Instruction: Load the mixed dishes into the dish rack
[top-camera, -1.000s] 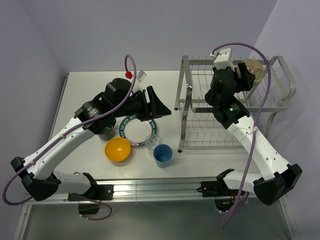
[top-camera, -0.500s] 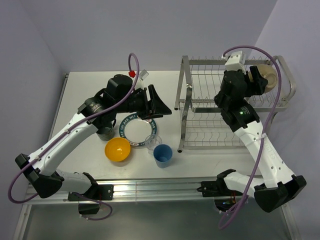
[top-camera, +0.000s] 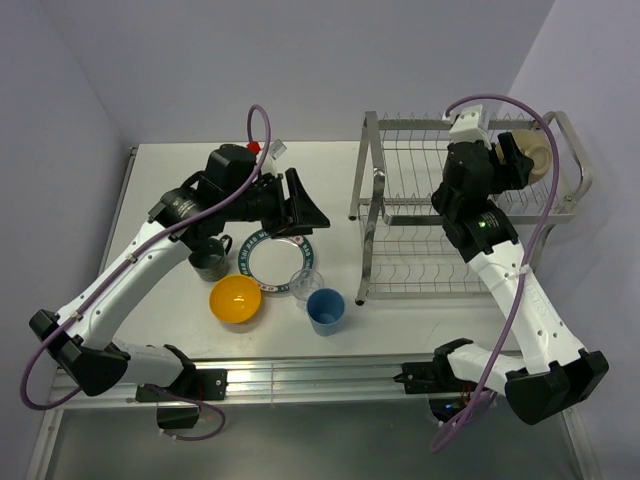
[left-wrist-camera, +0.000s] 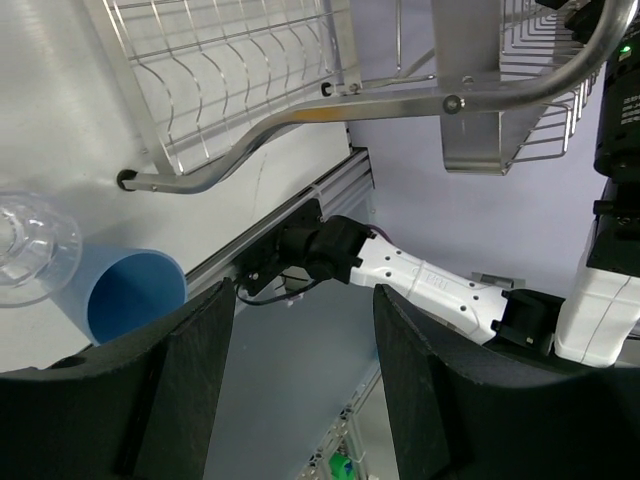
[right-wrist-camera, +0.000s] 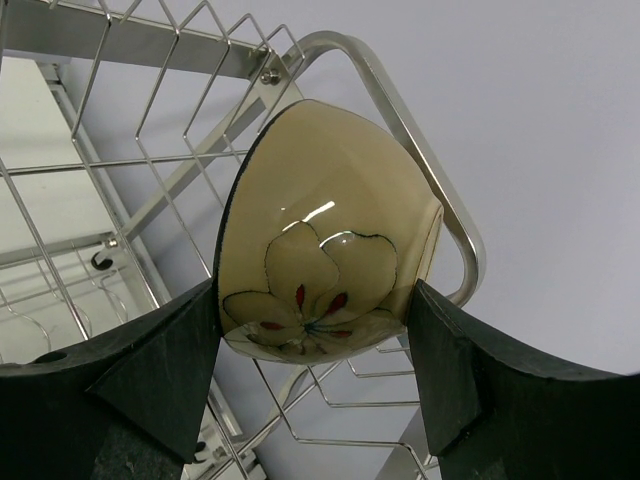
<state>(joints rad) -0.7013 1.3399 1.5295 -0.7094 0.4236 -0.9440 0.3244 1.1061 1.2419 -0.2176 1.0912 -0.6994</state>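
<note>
Holding beige bowl (right-wrist-camera: 320, 220), right gripper (right-wrist-camera: 315, 305), inside unseen

1. Two bowls: a small round orange bowl (top-camera: 235, 299) at the near left, and a glazed beige bowl with a painted flower (right-wrist-camera: 325, 230) at the far right.
2. Three drinking vessels, all left of centre: a light blue tumbler (top-camera: 326, 309), a clear glass (top-camera: 305, 284) and a dark mug (top-camera: 210, 263).
3. One round white plate with a teal lettered rim (top-camera: 272, 262).
4. One two-tier silver wire dish rack (top-camera: 415, 262), on the right.
5. Two white-and-black robot arms: left arm (top-camera: 130, 275), right arm (top-camera: 520, 290).

walls (top-camera: 300, 60): pale lilac | table (top-camera: 160, 165): white top | rail (top-camera: 300, 372): aluminium, near edge | light: even, soft
</note>
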